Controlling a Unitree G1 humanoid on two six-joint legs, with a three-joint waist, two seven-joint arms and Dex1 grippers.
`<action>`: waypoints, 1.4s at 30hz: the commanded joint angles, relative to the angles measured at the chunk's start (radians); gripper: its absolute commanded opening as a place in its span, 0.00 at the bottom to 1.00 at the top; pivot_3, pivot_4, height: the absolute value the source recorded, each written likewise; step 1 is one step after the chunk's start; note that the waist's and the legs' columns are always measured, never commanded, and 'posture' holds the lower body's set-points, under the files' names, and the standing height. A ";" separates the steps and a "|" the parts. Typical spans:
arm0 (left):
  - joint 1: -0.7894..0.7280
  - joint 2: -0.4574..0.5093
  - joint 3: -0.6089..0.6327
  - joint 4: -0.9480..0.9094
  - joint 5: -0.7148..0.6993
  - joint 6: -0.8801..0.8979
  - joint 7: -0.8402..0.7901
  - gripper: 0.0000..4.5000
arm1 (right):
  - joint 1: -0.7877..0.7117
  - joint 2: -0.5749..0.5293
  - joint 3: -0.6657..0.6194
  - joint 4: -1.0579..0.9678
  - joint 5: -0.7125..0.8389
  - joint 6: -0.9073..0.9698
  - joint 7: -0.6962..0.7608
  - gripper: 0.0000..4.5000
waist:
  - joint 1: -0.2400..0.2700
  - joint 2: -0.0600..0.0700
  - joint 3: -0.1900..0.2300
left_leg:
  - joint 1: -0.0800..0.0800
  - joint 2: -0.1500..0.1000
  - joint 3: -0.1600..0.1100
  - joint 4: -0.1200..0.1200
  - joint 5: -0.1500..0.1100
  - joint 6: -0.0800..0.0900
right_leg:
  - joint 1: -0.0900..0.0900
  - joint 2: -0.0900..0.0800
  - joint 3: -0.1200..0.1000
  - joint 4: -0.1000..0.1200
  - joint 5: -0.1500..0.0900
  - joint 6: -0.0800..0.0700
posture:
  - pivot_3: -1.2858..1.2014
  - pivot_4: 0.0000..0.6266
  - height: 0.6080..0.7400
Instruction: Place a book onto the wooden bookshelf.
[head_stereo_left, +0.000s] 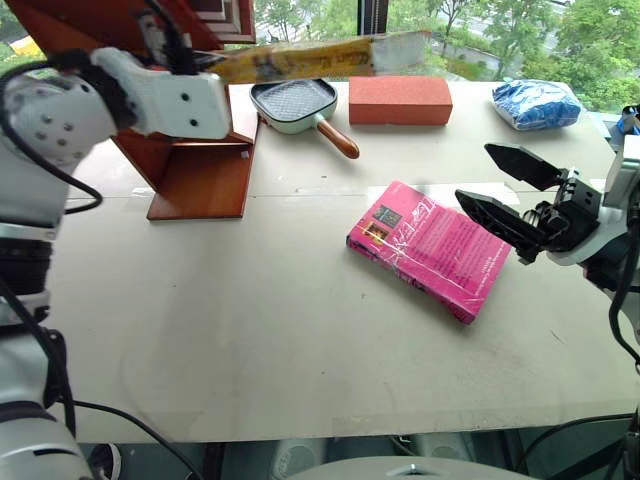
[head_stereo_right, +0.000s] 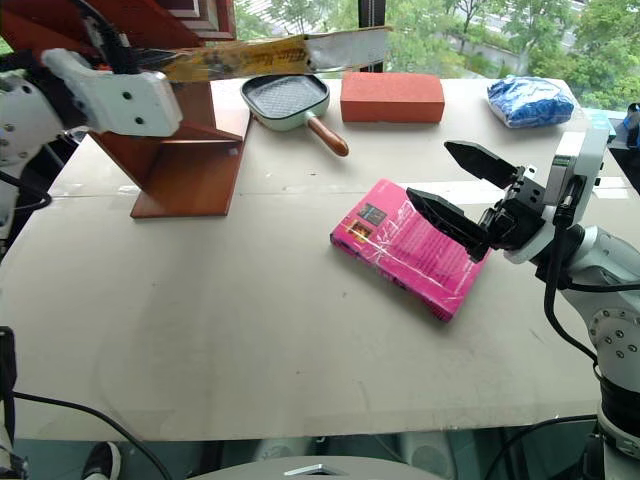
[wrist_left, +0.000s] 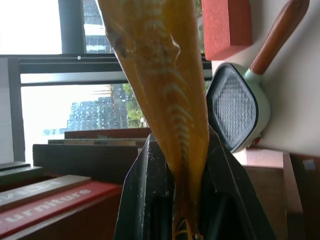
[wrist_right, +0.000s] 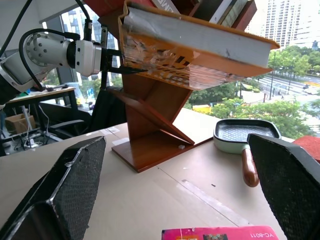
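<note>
Left gripper (head_stereo_left: 205, 62) clamped on book (head_stereo_left: 320, 55) by 1 end, held flat in air beside wooden bookshelf (head_stereo_left: 195, 165), likely lined up to slide in. Right gripper (head_stereo_right: 462, 190) spread wide, empty, over pink book (head_stereo_right: 410, 245).

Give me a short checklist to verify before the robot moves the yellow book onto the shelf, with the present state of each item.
1. Left gripper holds the book: ok, its fingers are shut on one edge.
2. Book lifted off the table: ok, it hangs in the air beside the shelf.
3. Book level: ok, it is held roughly flat.
4. Free slot on the shelf for the book: cannot tell.
5. Right gripper clear of the path: ok, it is open over the pink book, far from the shelf.
6. Pan and red block clear of the shelf: ok.
</note>
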 joint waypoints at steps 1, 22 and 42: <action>-0.003 0.085 0.077 0.070 0.015 -0.060 -0.002 0.00 | -0.022 0.005 -0.005 -0.019 0.028 0.005 -0.016 1.00 | -0.001 -0.001 0.000 | 0.000 0.000 0.000 0.000 0.000 0.000 | 0.000 0.000 0.000 0.000 0.000 0.000 | 0.52 0.24 1.00; 0.012 0.148 0.024 0.590 0.210 -0.276 0.158 0.00 | -0.008 -0.016 -0.005 -0.041 -0.001 0.015 -0.029 1.00 | -0.015 -0.002 0.001 | 0.007 0.003 0.006 0.002 0.000 0.000 | -0.001 0.002 0.006 0.012 0.000 0.000 | 0.52 0.24 1.00; -0.001 0.166 0.122 0.562 0.118 -0.014 0.162 0.99 | -0.016 -0.004 -0.003 -0.025 -0.026 0.002 0.015 1.00 | -0.028 -0.005 0.001 | 0.008 0.003 0.009 0.005 0.000 0.000 | -0.004 0.003 0.011 0.019 0.000 0.000 | 0.52 0.24 1.00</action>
